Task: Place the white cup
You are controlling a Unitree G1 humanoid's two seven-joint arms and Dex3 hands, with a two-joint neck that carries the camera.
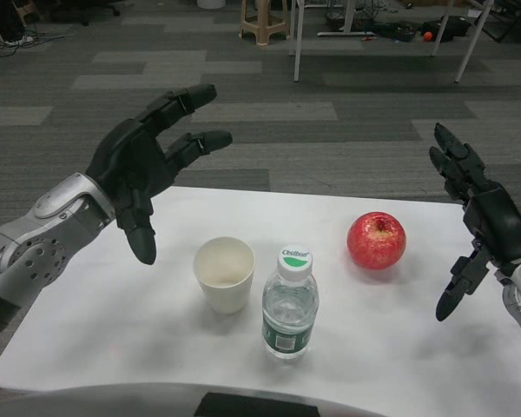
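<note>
- We see the left hand [143, 169] in the left middle of the frame, fingers [187, 100] spread and reaching toward the upper centre, thumb hanging down; it grasps nothing
- From that thumb tip the white cup [224, 274] lies to the lower right, near but clearly apart, with bare table [87, 330] between them
- The cup stands just left of centre in the lower half of the frame, upright, its long axis vertical, its open mouth facing up; we can see its pale inside, which looks empty
- Just beside the cup, to its lower right, stands a water bottle [290, 304] with a white cap, also upright; whether the two touch we cannot tell
- The right hand [482, 221] hangs at the right edge of the frame, fingers loose and apart, holding nothing
- Between it and the cup sit the bottle and a red apple [376, 240], so the cup is well apart from that side
- We judge the left hand the nearer one; its move would be down and toward the frame's centre, closing round the cup's wall from the left, away from the bottle
</note>
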